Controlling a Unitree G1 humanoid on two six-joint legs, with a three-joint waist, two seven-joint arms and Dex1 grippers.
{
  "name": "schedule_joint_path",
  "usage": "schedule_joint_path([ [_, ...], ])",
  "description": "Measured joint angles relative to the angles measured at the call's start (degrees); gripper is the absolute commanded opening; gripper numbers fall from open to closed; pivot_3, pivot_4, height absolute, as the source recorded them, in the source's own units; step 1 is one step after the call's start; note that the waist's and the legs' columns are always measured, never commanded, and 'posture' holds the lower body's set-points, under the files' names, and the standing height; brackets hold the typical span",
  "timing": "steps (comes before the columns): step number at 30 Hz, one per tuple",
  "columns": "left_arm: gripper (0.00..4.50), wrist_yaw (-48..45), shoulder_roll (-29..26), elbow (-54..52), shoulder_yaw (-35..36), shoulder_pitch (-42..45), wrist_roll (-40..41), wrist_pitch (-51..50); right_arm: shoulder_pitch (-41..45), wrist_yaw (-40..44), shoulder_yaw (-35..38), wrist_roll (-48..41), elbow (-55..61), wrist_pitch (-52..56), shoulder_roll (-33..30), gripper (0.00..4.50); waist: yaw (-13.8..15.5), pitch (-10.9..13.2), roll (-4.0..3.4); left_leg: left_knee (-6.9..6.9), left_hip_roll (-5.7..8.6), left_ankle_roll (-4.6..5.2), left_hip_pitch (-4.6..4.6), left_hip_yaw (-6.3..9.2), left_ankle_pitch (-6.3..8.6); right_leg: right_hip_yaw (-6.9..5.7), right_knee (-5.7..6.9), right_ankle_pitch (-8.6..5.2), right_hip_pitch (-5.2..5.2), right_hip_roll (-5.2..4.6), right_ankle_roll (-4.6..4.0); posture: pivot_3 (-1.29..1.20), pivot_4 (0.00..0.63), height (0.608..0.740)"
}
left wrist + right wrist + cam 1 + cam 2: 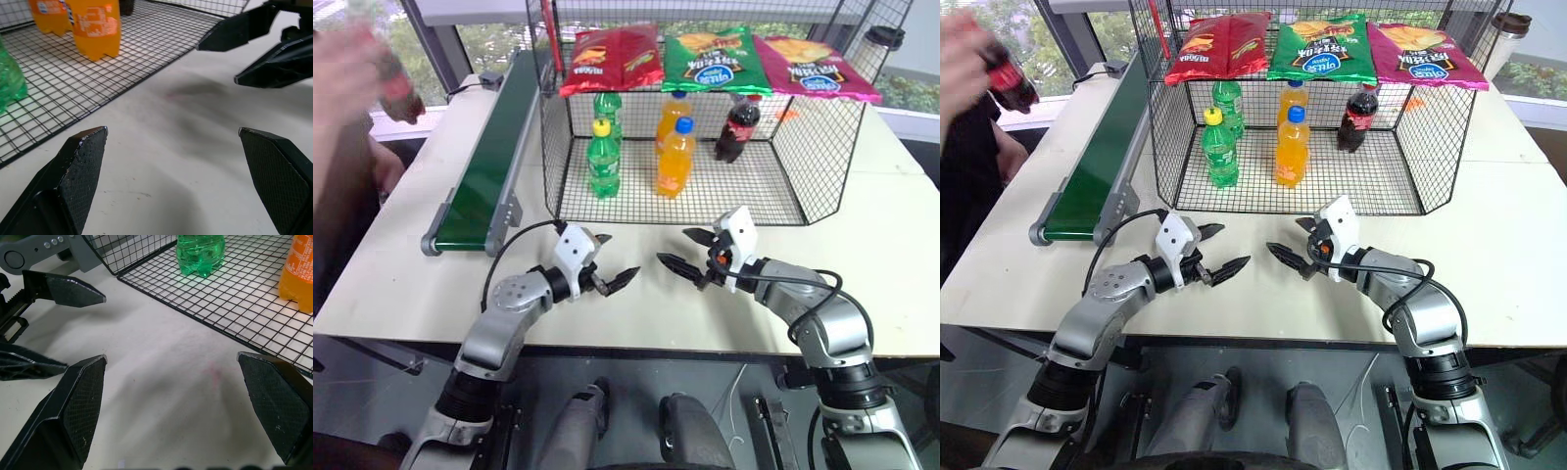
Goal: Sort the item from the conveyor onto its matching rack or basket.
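While a person's hand [962, 54] holds a small cola bottle [1011, 86] up in the air to the left of the conveyor [494, 157], both grippers hang empty over the bare table [636, 313]. The left gripper [612, 262] has its two black fingers spread wide with nothing between them, and the right gripper [683, 251] is spread just as wide, also around nothing. Their tips point at each other across a narrow gap, near but not touching.

The held cola bottle, blurred, with red label and dark liquid, is well apart from both sets of fingers, far off to the left gripper's outer side. No item lies on the green belt.

Just ahead of the fingertips stands the wire basket [803, 176], its open front edge near both grippers. Five bottles stand in it: two green soda bottles [603, 157], ahead of the left fingers; two orange soda bottles [674, 157], ahead of the gap between the grippers; and one cola bottle in the basket [738, 127], beyond the right fingers. On the sloped rack above lie three crisp bags [715, 59]: one red, one green, one pink.
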State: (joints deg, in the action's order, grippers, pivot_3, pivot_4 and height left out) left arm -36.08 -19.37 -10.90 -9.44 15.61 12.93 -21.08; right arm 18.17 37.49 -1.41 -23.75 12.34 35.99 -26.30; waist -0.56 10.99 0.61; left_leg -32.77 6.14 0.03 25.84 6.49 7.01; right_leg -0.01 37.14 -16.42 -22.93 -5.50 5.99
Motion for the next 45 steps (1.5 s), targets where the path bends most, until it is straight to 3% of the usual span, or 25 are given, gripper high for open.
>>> schedule_joint_path([
  [45, 4.5, 3.59, 2.1, 1.74, 0.65, 2.45, 0.05, 1.35, 0.01, 0.55, -0.01, -0.07, 0.03, 0.32, -0.12, 4.41, 0.0, 0.0, 0.0, -0.01, 0.01, 0.01, -0.01, 0.0, -0.01, -0.03, 0.01, 0.01, 0.02, 0.02, 0.02, 0.0, 0.15, 0.738],
])
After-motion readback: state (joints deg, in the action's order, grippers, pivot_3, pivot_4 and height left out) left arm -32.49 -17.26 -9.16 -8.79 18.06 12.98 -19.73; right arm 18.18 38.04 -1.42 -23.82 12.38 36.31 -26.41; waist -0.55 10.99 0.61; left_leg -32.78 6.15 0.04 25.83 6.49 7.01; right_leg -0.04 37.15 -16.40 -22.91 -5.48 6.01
